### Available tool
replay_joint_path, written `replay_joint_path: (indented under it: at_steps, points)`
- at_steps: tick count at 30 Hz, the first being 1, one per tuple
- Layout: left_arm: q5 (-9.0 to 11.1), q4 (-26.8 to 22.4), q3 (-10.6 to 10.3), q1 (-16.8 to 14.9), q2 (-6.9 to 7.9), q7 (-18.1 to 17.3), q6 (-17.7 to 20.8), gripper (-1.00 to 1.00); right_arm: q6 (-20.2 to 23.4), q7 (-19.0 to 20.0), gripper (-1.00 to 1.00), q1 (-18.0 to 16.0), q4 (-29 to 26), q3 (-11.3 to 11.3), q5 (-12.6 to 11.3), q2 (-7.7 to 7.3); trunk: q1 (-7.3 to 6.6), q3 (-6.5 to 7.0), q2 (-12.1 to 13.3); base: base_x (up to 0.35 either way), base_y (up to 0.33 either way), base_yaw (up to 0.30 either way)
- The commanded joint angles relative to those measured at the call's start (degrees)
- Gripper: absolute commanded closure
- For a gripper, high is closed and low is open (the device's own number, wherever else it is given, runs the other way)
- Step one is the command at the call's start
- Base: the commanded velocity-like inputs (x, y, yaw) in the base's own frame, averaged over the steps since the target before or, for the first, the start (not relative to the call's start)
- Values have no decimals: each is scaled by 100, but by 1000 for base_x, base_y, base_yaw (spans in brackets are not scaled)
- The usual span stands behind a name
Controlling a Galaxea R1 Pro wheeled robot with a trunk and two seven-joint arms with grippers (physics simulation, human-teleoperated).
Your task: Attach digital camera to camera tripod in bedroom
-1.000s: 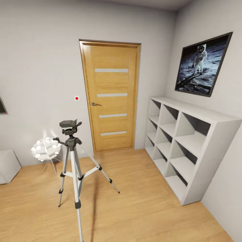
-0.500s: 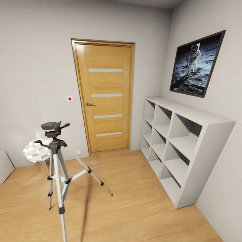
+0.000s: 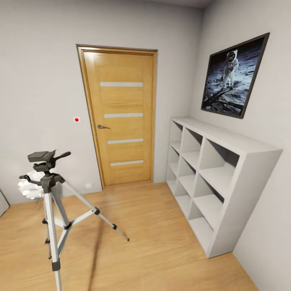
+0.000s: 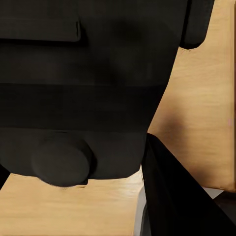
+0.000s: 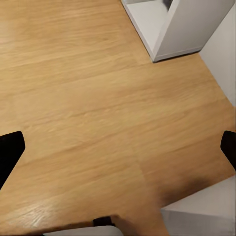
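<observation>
Home room, wooden door [image 3: 121,115], cube shelving [image 3: 218,178]

Wooden door [image 3: 121,115], shut, four pale horizontal strips, metal handle [image 3: 102,127] on its left edge. Small red dot switch [image 3: 76,119] on wall [image 3: 40,89] just left of door frame. White cube shelving [image 3: 218,169] along right wall, compartments open, also seen at corner [image 5: 169,27] over floor. Framed astronaut moon picture [image 3: 233,76] above shelving. White petal-shaped lamp [image 3: 29,186] low on floor at left, near wall. Light wood floor [image 3: 153,238].
</observation>
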Motion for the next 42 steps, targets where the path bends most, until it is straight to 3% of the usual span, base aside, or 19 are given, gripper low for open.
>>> replay_joint_path:
  at_steps: [1, 22, 33, 42]
  points:
    - [-7, -24, -49, -10, 5, 58, -15, 100, 0, -31, -100, 2, -8, 10, 7, 0, 6, -7, -8, 253, -126, 0]
    - [-7, -24, -49, -9, 5, 58, -15, 100, 2, -27, -100, 2, -8, 11, 6, 7, 6, -7, -8, 292, -82, 1]
    - [-7, -24, -49, -8, 5, 58, -15, 100, 5, -32, -100, 2, -8, 9, 6, 9, 6, -7, -8, 264, -130, 236]
    - [-8, -26, -49, -8, 5, 58, -16, 100, 0, -31, -100, 2, -8, 11, 7, 9, 6, -7, -8, 64, -37, 42]
